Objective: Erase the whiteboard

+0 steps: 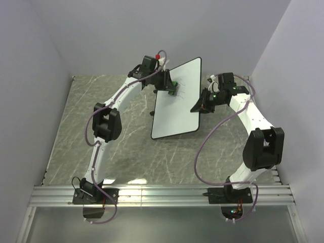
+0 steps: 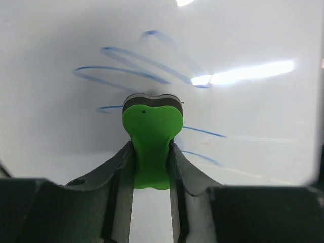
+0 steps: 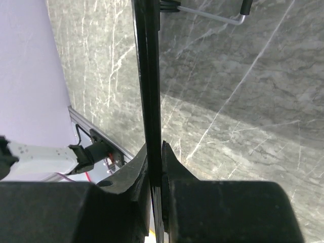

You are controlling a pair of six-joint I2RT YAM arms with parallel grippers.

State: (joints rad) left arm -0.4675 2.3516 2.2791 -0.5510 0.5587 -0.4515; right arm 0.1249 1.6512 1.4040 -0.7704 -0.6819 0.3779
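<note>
The whiteboard (image 1: 177, 106) is held tilted above the marble table, its white face turned toward the left arm. My right gripper (image 1: 201, 103) is shut on its right edge; the right wrist view shows the board's thin black rim (image 3: 149, 76) edge-on between the jaws (image 3: 155, 152). My left gripper (image 1: 171, 87) is shut on a small green eraser (image 2: 151, 139) whose dark felt end presses on the board's face (image 2: 61, 40). Blue scribbled loops (image 2: 126, 63) lie above and to the right of the eraser.
A wire foot of the board (image 3: 212, 16) sticks out over the grey marble tabletop (image 1: 76, 121). Pale walls close the table at the back and both sides. An aluminium rail (image 1: 162, 195) carries the arm bases at the near edge.
</note>
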